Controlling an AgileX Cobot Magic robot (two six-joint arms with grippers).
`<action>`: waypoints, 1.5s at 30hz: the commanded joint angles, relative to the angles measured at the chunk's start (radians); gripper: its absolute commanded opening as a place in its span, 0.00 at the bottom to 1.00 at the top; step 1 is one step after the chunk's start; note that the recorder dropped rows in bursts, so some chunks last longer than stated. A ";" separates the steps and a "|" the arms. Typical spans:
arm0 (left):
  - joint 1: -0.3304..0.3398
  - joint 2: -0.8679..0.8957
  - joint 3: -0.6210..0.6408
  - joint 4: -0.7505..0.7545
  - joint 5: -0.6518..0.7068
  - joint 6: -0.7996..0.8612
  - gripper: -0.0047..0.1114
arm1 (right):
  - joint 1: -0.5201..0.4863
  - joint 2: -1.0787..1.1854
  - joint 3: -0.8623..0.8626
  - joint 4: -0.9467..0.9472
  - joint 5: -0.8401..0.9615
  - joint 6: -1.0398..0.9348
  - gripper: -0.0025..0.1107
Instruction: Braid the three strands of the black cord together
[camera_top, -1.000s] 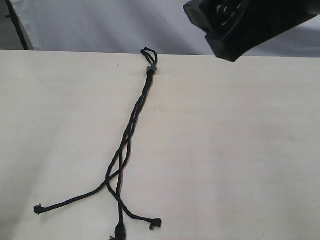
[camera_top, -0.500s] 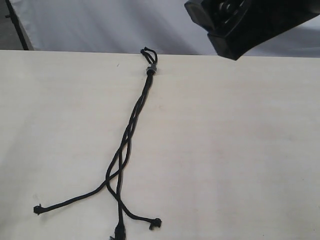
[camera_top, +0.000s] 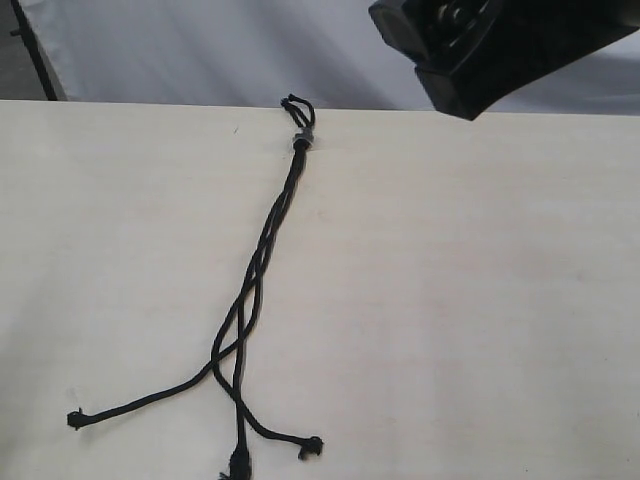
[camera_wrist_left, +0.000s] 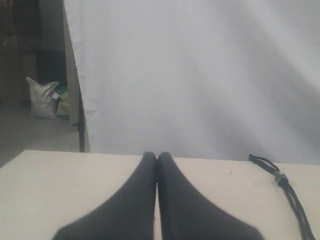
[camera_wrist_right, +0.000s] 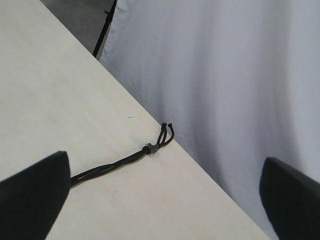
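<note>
The black cord (camera_top: 270, 230) lies on the pale table (camera_top: 480, 300) with its grey band (camera_top: 303, 140) at the far edge. It is loosely twisted along the middle, and the 3 strands (camera_top: 150, 398) splay apart near the front. The left gripper (camera_wrist_left: 157, 159) has its jaws pressed together, empty. The right gripper (camera_wrist_right: 164, 192) has its jaws spread wide, holding nothing.

Matt woven black cord (camera_top: 262, 262) lies on a pale, smooth wood-grain table (camera_top: 480, 300).
</note>
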 joint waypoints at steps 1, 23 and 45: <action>0.000 -0.006 0.005 -0.011 -0.025 -0.011 0.05 | -0.006 -0.006 -0.001 -0.002 0.002 0.004 0.86; 0.000 -0.126 0.005 -0.417 0.255 0.329 0.05 | -0.006 -0.006 -0.001 -0.002 0.002 0.004 0.86; 0.000 -0.151 0.005 -0.352 0.357 0.289 0.05 | -0.006 -0.006 -0.001 -0.002 0.002 0.004 0.86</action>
